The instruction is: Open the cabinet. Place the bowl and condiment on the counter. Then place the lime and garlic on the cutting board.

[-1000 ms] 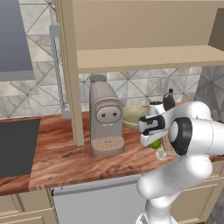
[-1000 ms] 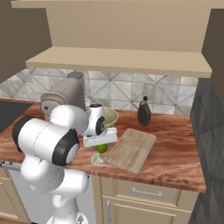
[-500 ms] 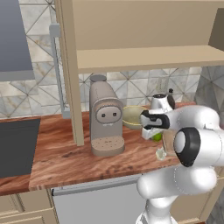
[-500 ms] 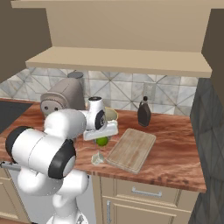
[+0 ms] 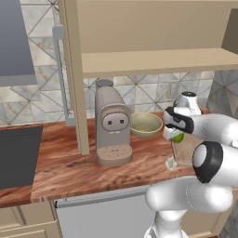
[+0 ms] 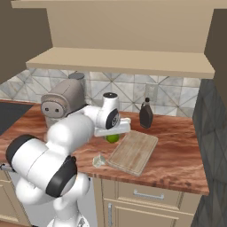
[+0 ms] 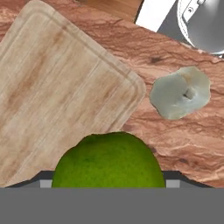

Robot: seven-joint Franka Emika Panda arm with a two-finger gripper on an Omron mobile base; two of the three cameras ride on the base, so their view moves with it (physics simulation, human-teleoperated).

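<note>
Lime point(image 7: 108, 159) sat pinched in my claw point(image 6: 112, 133), low in the frame; I judged it should settle mid-board point(image 7: 57, 96), clear of the garlic point(image 7: 180, 92).

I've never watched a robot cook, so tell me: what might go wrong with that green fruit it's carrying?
The lime is round and held above the counter, close to the cutting board edge, so released here it might roll off the board. The garlic lies on the counter just beside that board corner, so a low sweep of the tool could knock it. The condiment bottle stands just behind the board and could be bumped.
</note>
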